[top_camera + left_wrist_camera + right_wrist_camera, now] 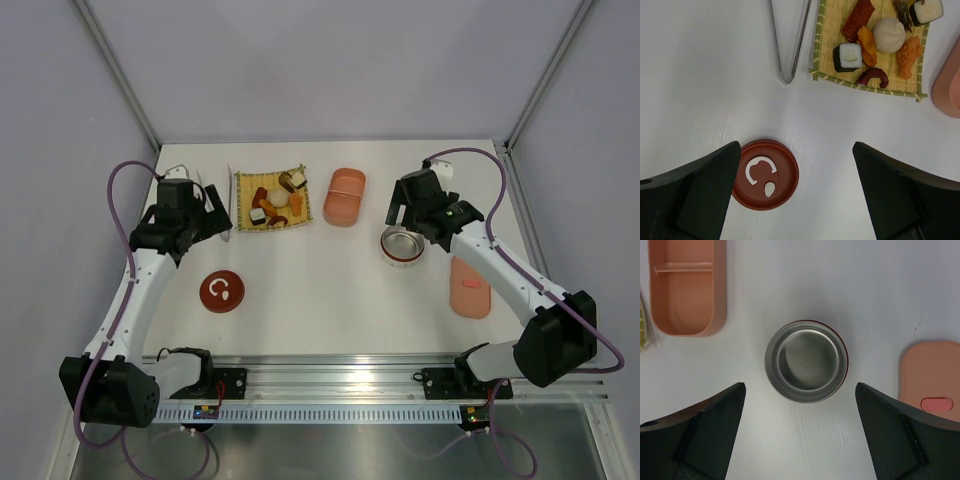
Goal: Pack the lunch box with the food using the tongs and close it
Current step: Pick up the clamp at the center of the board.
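Tongs [787,76] lie beyond the wide-spread left fingers [705,195]; right fingers [900,435] hover spread above the bowl [806,361].

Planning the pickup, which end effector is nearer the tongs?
Left. The left end effector hovers beside the tongs; the right end effector is far off, over the steel bowl.

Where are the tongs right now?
In the left wrist view, the tongs lie on the left side of the scene, just left of the yellow mat holding the food, and farther from the arm than the red round lid.
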`<state>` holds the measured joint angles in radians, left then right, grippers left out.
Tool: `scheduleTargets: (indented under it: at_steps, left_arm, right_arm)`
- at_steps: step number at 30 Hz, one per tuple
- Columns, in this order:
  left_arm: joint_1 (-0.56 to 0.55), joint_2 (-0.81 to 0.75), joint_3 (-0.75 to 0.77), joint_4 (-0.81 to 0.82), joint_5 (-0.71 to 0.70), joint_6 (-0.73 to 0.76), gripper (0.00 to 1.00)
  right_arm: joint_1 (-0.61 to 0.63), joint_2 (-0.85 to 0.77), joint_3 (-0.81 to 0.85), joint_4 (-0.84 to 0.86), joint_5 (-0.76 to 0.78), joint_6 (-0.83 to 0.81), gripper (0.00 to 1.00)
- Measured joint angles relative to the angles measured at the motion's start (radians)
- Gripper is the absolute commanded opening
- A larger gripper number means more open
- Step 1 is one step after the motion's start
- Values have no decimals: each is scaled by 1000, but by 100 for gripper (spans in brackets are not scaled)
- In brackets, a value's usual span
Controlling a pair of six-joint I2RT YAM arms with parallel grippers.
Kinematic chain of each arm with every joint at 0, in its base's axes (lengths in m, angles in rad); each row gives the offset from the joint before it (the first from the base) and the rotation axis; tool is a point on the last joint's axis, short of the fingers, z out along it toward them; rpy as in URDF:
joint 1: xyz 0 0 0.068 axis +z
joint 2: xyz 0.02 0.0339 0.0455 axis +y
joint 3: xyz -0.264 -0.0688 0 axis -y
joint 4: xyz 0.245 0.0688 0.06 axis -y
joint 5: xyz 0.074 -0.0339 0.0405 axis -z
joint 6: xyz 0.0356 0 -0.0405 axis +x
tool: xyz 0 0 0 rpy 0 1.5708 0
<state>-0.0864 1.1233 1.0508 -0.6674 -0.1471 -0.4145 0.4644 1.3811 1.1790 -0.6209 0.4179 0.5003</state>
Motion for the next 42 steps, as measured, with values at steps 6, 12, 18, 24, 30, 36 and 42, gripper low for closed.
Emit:
scheduleTargets:
  at_steps: [6,12,18,24,30,36,42]
  left_arm:
    - [0,25,27,-27,-21,-2,99]
    - [0,35,34,-37,-96,-23,99]
    - [0,159,148,-110,-166,-14,99]
    - [0,333,290,-109,-169,8,99]
    - [3,560,456,-117,-120,31,99]
    - [11,801,628,-129,-84,56,99]
    - [38,940,671,-146,-71,72,99]
  right_arm:
    - [0,0,-3,14,-13,4,99]
    - [0,0,-8,35,-45,-7,99]
    - [0,-23,-25,48,-72,-18,100]
    - [0,-53,-37,49,-89,-25,100]
    - [0,-77,-63,56,-105,-26,100]
    - [0,-79,-82,56,-120,-26,100]
    - [0,-79,-96,56,-143,-26,99]
